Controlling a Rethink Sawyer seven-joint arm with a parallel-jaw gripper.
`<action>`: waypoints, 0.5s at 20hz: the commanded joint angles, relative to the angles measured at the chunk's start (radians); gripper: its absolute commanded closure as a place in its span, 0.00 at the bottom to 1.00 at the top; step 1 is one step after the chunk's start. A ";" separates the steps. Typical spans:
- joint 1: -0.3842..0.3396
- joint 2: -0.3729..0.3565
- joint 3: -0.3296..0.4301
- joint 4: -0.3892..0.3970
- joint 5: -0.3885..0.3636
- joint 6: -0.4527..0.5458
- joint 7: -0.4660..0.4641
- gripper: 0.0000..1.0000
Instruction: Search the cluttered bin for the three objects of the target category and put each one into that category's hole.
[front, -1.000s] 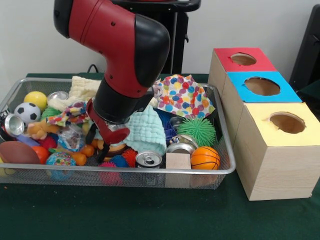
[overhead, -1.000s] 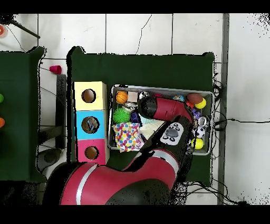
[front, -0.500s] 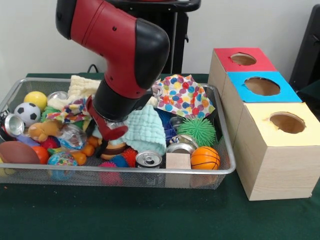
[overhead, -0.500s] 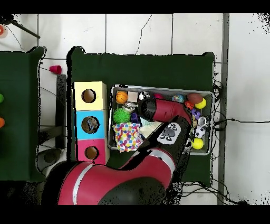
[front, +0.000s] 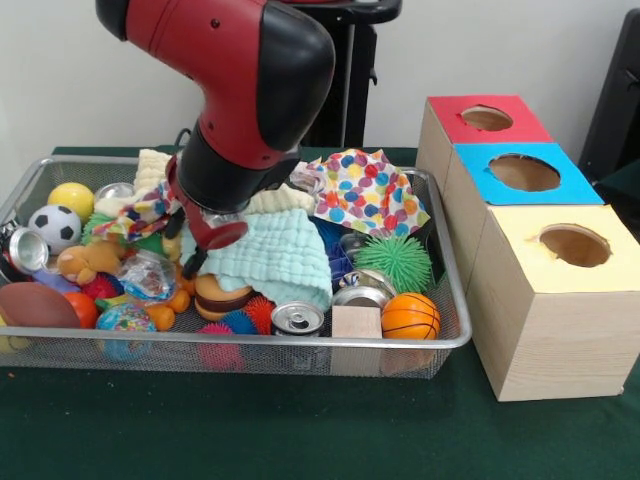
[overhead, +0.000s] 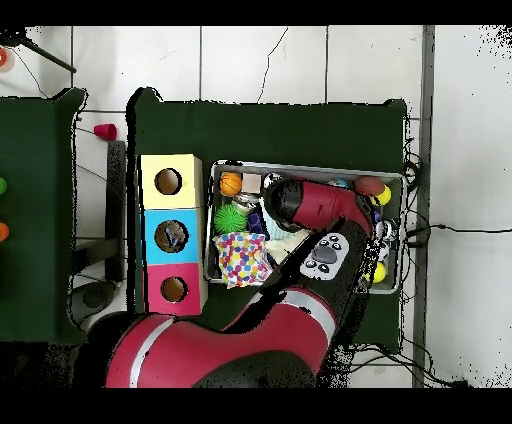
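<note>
The wire bin (front: 300, 342) holds a pile of balls, cans, cloths and toys. My gripper (front: 192, 262) hangs low over the pile left of centre, just above a toy burger (front: 222, 296) and beside a mint green cloth (front: 285, 255). I cannot make out anything held in it. At the right stand three boxes, each with a round hole: red (front: 487, 118), blue (front: 524, 172) and yellow (front: 573, 245). In the overhead view the arm (overhead: 320, 205) covers the gripper and the bin's middle (overhead: 212, 225); the yellow (overhead: 168, 181), blue (overhead: 170, 236) and red (overhead: 173, 290) boxes lie left of the bin.
In the bin are a yellow ball (front: 70, 198), a soccer ball (front: 52, 225), a basketball (front: 410, 315), a green spiky ball (front: 398, 262), a can (front: 298, 318), a wooden block (front: 356, 322) and a polka-dot cloth (front: 365, 190). The bin's rim is close around them.
The arm has risen and swung towards the picture's left in the front view. The gripper has lifted off the pile, uncovering the toy burger. The objects in the bin have barely shifted.
</note>
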 joint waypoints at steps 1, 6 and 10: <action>-0.009 0.028 0.058 -0.017 -0.007 0.036 0.083 0.00; -0.023 0.108 0.084 -0.032 -0.003 -0.156 0.126 0.00; -0.018 0.120 0.101 -0.014 0.018 -0.214 0.147 0.00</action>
